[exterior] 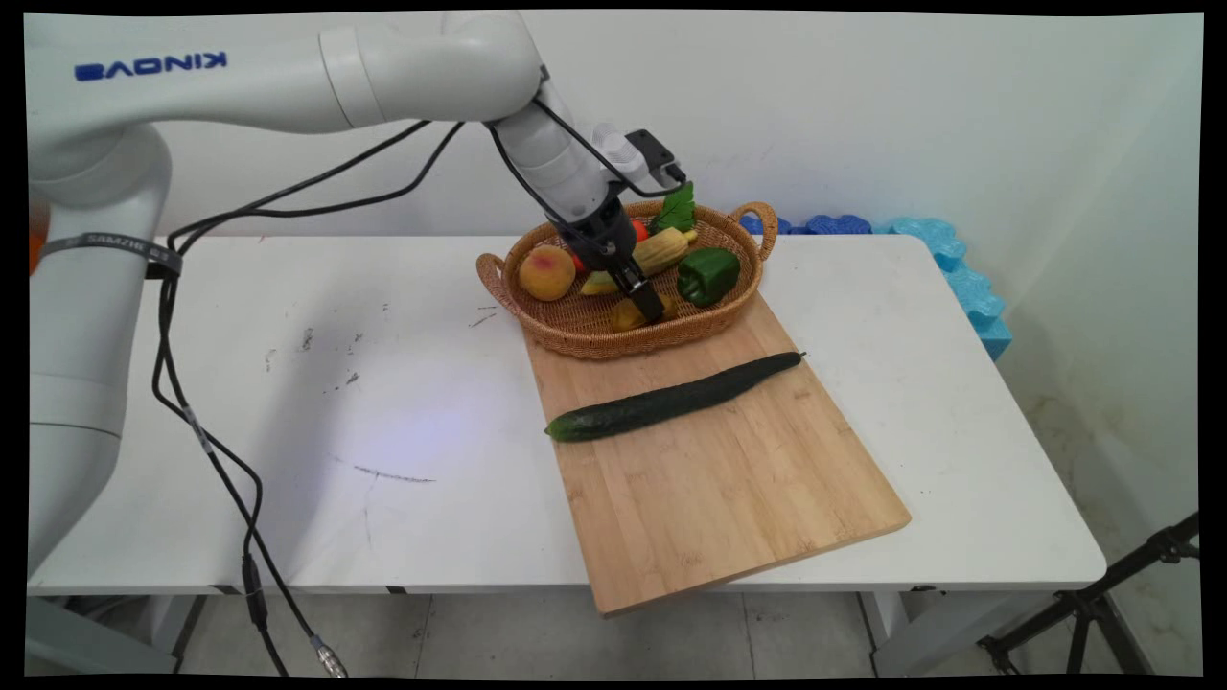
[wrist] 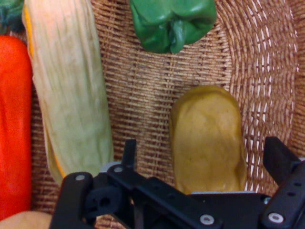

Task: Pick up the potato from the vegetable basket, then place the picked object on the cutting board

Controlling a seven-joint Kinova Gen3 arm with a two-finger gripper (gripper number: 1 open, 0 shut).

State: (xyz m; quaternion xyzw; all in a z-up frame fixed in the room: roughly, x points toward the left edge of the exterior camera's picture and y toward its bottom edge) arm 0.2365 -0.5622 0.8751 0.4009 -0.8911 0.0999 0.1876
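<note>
So the jaws (wrist: 202, 157) are spread wide down inside the basket (exterior: 585, 337), straddling a yellowish potato (wrist: 207, 138) but not squeezing it. Around it in the basket: corn (wrist: 69, 95) in its husk, a green pepper (wrist: 171, 21) to the right, something red (wrist: 14, 124) behind the corn, and a peach (exterior: 546, 272) on the left. The basket sits on the far end of a board (exterior: 719, 470), with a cucumber (exterior: 671, 399) lying across it nearer us, all on the white surface (exterior: 335, 402).

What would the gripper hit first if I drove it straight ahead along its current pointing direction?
Most likely the yellow-brown potato-like piece in the wicker basket: in the hand view it lies between the open fingers of the gripper. The gap to it is unclear. The corn and green pepper lie off that line.
</note>
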